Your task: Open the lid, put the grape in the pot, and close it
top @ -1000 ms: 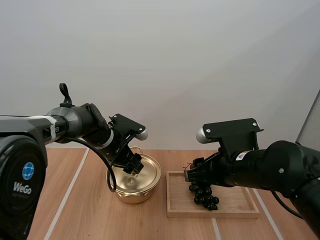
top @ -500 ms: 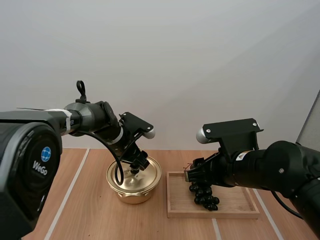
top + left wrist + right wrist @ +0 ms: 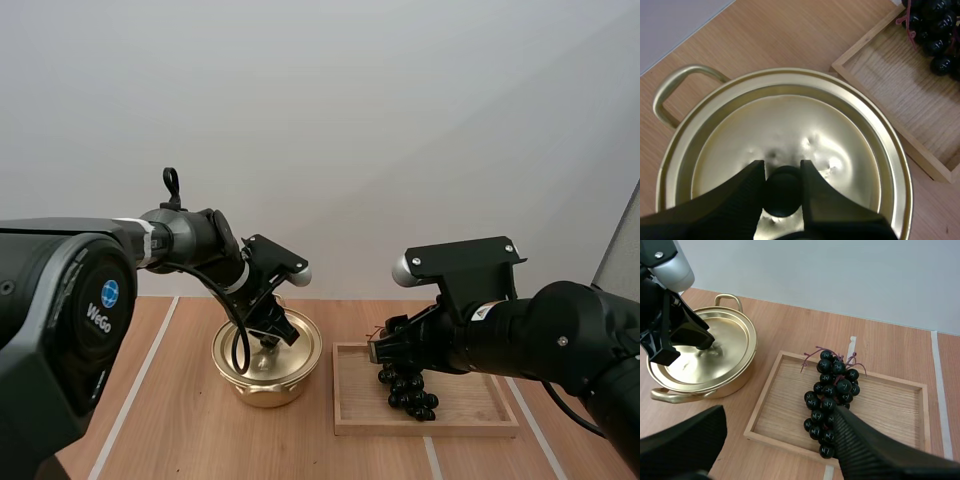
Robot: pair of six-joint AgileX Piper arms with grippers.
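A gold pot (image 3: 267, 362) stands left of centre on the table with its gold lid (image 3: 790, 135) on. My left gripper (image 3: 268, 335) reaches down onto the lid, and its two black fingers (image 3: 781, 170) pinch the lid's black knob (image 3: 782, 192) between them. A bunch of dark grapes (image 3: 832, 390) lies in the wooden tray (image 3: 890, 405) right of the pot. My right gripper (image 3: 395, 350) hovers well above the grapes (image 3: 408, 390), its fingers (image 3: 860, 445) wide apart and holding nothing. The left gripper (image 3: 695, 340) is also in sight over the lid.
The wooden tray (image 3: 470, 420) sits close beside the pot's right side. Pale tape lines (image 3: 135, 385) run across the wooden tabletop. Bare table lies in front of the pot and to its left.
My left gripper has moved a little right and down over the lid's centre, and its fingers have come together on the knob. The right arm has stayed still.
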